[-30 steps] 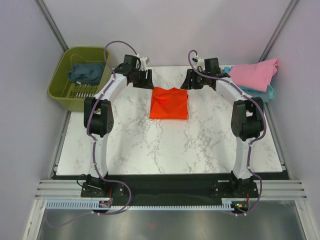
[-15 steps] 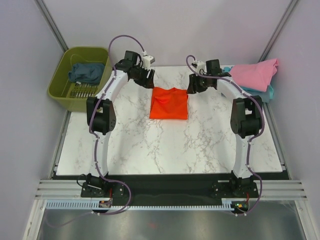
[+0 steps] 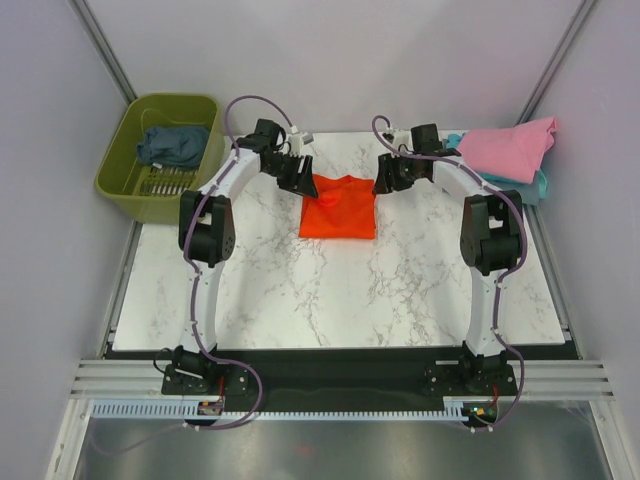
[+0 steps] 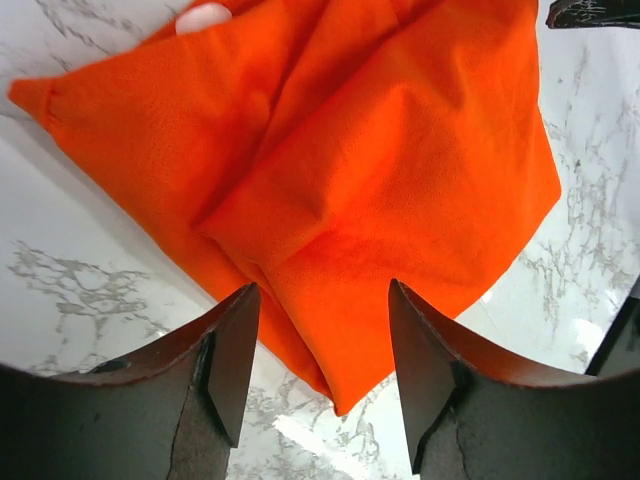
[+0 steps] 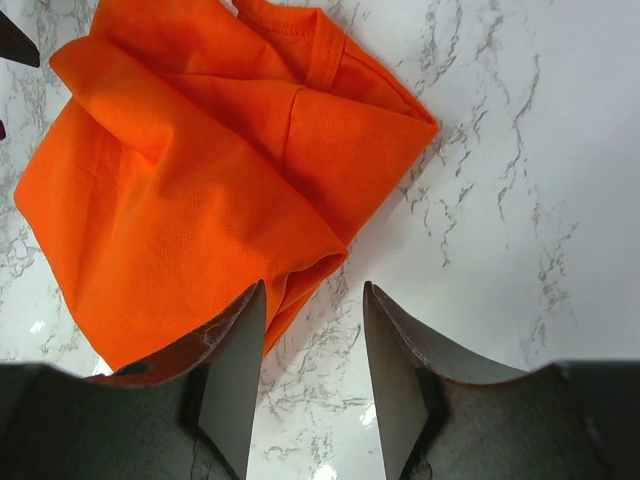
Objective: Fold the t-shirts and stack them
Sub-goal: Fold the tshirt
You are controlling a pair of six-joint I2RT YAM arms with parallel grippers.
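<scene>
The folded orange-red t-shirt [image 3: 339, 207] lies at the far middle of the marble table. My left gripper [image 3: 300, 178] hangs open over its far left corner; in the left wrist view the shirt [image 4: 330, 170] lies between and beyond the fingers [image 4: 228, 360]. My right gripper [image 3: 386, 176] hangs open at its far right corner; the shirt's folded edge [image 5: 200, 180] lies by the left finger [image 5: 235, 370]. Neither holds cloth. A pink t-shirt [image 3: 508, 148] lies on a light teal one [image 3: 535, 186] at the far right. A dark slate-blue t-shirt [image 3: 172, 144] sits in the basket.
The olive-green plastic basket [image 3: 120, 170] stands off the table's far left corner. Grey walls close in on both sides and behind. The table's near edge meets the black rail with the arm bases.
Both grippers have moved down and away from the far edge at the orange-red shirt's far corners. The shirt has not moved.
</scene>
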